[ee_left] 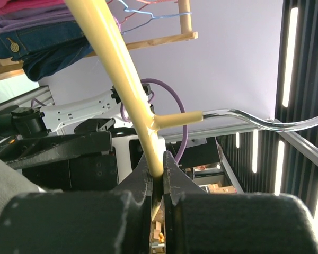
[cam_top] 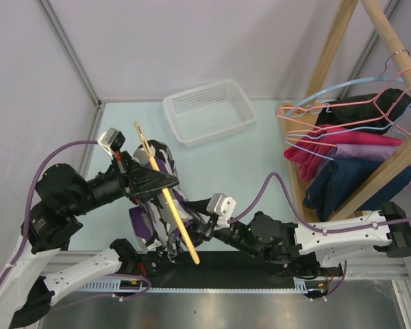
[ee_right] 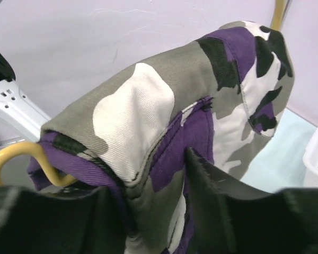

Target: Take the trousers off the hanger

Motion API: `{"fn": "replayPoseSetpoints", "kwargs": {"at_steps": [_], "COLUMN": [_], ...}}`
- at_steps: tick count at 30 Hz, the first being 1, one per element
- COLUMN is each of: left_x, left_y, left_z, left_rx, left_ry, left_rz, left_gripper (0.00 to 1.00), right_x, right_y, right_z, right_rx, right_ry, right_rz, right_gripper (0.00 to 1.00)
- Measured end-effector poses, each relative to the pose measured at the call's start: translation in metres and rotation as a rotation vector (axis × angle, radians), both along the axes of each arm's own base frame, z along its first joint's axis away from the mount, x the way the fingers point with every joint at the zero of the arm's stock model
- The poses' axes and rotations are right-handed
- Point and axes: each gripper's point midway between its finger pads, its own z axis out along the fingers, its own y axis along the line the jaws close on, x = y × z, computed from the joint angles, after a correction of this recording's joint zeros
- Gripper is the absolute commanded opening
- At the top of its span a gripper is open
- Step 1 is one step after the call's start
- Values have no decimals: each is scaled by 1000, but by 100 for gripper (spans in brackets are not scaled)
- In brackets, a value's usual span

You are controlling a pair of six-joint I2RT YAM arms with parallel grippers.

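Removal incomplete: trousers (ee_right: 148, 121) on hanger (cam_top: 166, 199).
Left gripper (ee_left: 158, 177) jaws clamp hanger; right gripper (ee_right: 148, 211) jaws straddle the trousers beside it, closure unclear.

No readable text, label, brand, number or sign shows in any view.

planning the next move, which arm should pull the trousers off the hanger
Right. The right claw has the trousers between its fingers; the left claw is clamped on the hanger, steadying it.
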Motion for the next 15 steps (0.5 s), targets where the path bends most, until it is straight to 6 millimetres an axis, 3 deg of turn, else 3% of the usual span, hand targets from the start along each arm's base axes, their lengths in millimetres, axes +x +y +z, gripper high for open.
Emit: {"fn": "replayPoseSetpoints", "kwargs": {"at_steps": [2, 6, 15], "left_x": [1, 1, 2], "left_y": [2, 6, 14], "left_z": [0, 1, -5], "left_rx": [-4, -12, -1], "left_ry": [-3, -9, 3], "left_rz": [11, 32, 71], "left_gripper": [0, 0, 0], "right_x": [2, 6, 6], "right_y": [0, 0, 3], "right_z": [1, 5, 4], "right_rx": [2, 7, -19], "right_ry": [-2, -10, -21], "right_rz": [-3, -6, -1], "right_gripper": [33, 0, 0]}}
